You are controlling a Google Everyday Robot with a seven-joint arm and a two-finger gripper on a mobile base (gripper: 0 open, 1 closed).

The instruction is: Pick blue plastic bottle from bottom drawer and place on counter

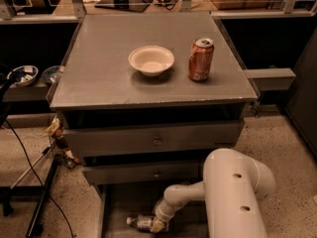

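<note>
The blue plastic bottle (140, 222) lies on its side in the open bottom drawer (116, 202), white cap pointing left. My gripper (157, 225) is down in the drawer at the bottle's right end, at the end of the white arm (233, 192). The counter (109, 78) is the gray cabinet top above.
A white bowl (151, 60) and an orange soda can (200, 59) stand on the counter. Two upper drawers with small knobs (156, 141) overhang the bottom drawer. A tripod leg and cables (42, 197) are on the floor at left. Bowls sit on a shelf (22, 75) at far left.
</note>
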